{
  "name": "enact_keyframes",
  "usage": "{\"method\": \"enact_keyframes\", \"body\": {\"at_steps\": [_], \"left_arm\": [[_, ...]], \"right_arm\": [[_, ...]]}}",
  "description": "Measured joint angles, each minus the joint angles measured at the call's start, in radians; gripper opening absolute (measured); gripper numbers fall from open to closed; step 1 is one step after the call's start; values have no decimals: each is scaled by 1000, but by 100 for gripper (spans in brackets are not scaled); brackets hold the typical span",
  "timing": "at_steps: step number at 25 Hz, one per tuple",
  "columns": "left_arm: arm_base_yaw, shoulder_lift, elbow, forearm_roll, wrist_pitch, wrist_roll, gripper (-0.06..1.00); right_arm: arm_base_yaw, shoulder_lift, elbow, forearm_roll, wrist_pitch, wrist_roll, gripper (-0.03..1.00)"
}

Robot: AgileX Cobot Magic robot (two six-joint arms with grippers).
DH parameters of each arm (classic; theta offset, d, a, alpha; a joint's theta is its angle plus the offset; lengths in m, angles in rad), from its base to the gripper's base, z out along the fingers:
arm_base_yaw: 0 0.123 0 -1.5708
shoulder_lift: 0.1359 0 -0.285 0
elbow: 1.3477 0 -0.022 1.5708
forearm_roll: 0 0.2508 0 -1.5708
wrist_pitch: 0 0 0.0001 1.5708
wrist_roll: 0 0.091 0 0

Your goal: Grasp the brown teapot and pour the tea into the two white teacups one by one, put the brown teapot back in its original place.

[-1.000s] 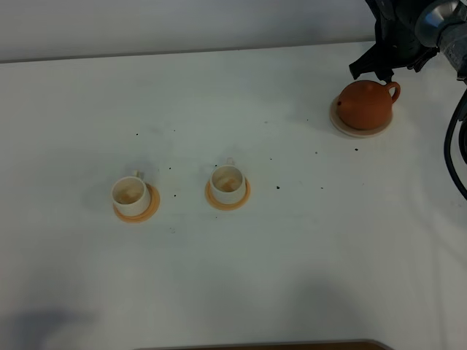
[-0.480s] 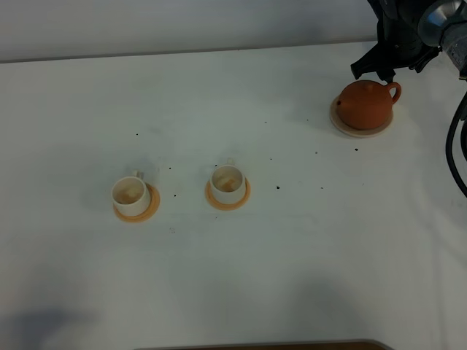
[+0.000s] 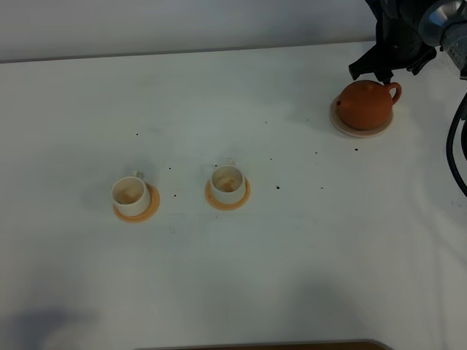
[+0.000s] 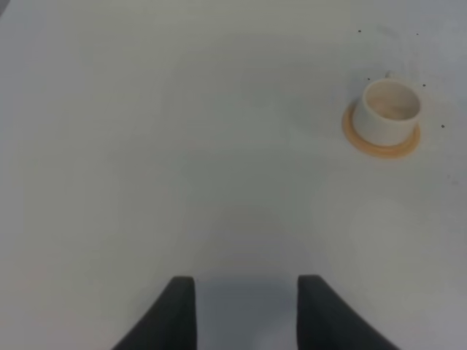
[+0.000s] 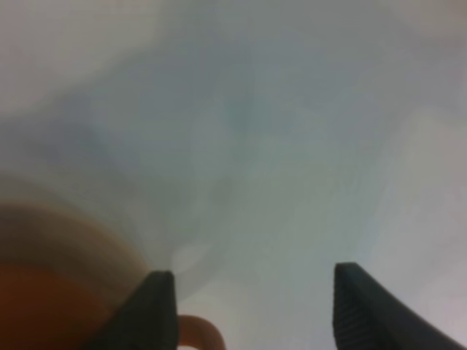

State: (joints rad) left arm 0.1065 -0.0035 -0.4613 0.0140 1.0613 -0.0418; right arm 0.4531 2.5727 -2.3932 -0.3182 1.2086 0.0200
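Note:
The brown teapot [image 3: 363,104] sits on its pale beige saucer [image 3: 343,125] at the far right of the table. My right gripper [image 3: 371,71] hangs just behind and above it, open and holding nothing. In the right wrist view the blurred teapot [image 5: 51,292] and its loop handle [image 5: 201,332] lie beside one finger of the right gripper [image 5: 253,272]. The two white teacups [image 3: 130,193] [image 3: 228,179] stand on orange coasters left of the middle. My left gripper [image 4: 246,280] is open over bare table, far from one teacup [image 4: 392,109]. It is out of the exterior view.
Small dark specks [image 3: 278,187] dot the white table [image 3: 292,248]. Black cables [image 3: 454,153] hang at the right edge. A pale wall [image 3: 182,25] runs behind the table's far edge. The orange coasters [image 3: 149,210] are barely wider than the cups.
The right arm has stayed in nearly the same place. The teapot and both cups have not moved, and the jaws stay equally wide.

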Motion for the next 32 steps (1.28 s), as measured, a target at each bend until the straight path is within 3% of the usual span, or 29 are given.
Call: {"method": "enact_keyframes", "body": {"at_steps": [32], "left_arm": [[0,0,0,0,0,-1,37]], "right_arm": [[-22,-30,52,-6,0,-20,50]]}}
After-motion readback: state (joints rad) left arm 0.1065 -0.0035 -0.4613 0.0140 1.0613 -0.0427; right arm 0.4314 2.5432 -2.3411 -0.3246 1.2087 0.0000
